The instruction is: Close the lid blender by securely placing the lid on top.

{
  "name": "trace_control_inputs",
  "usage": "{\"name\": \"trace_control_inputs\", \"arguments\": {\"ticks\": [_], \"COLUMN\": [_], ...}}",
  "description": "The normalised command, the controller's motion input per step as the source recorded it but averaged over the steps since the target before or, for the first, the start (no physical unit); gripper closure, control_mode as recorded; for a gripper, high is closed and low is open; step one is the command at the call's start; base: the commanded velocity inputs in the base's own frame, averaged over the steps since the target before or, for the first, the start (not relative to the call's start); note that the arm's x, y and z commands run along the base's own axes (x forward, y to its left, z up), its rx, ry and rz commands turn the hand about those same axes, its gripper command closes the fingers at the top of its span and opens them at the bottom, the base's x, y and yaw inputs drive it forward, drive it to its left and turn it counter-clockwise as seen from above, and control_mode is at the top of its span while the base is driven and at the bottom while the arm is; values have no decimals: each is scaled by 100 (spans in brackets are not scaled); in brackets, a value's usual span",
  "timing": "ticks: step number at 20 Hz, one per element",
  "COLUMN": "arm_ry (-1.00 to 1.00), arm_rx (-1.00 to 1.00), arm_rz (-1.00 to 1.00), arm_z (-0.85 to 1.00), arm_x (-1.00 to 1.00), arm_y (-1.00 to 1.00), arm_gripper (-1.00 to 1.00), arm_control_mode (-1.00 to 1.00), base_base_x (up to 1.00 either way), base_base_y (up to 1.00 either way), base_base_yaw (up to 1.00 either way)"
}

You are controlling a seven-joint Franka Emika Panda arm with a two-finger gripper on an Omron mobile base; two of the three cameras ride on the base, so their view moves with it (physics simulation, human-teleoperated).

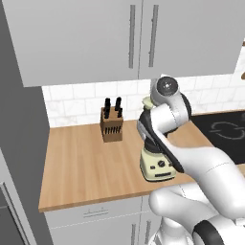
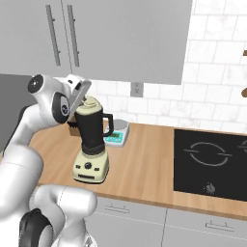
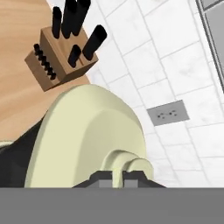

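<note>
- I have the lid pinched by its raised centre knob; in the hand view the two dark fingertips sit tight on either side of it, so the gripper is clamped on the lid.
- The lid is on top of the blender, over the dark jar's rim; in the right base view the cream disc caps the jar, with the hand coming in at a slant from the upper left.
- I cannot tell whether the lid is fully seated or riding a little tilted on the rim; the hand view is rolled and the arm hides the jar top in the left base view.
- The blender stands on the wooden counter, with the knife block well behind it near the tiled wall, and a small scale just behind it.
- My judgement: I am at the seating step, near the end of the task.
- Next I would press gently straight down the jar's axis to level the lid, then let go and lift clear without dragging the knob sideways.
</note>
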Motion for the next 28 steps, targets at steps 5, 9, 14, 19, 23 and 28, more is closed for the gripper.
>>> {"name": "trace_control_inputs", "arguments": {"ticks": [5, 9, 14, 19, 23, 28], "arm_ry": [9, 5, 1, -1, -4, -7], "arm_rx": [-14, 0, 1, 2, 2, 1], "arm_rz": [0, 0, 0, 0, 0, 0], "arm_z": [-29, -8, 0, 0, 0, 9], "arm_x": [0, 0, 0, 0, -1, -9], "arm_y": [9, 19, 19, 5, 0, -1], "arm_gripper": [100, -100, -100, -100, -100, -100], "arm_control_mode": [-100, -100, -100, -100, -100, -100], "base_base_x": [0, 0, 0, 0, 0, 0], "base_base_y": [0, 0, 0, 0, 0, 0], "base_base_yaw": [0, 0, 0, 0, 0, 0]}}
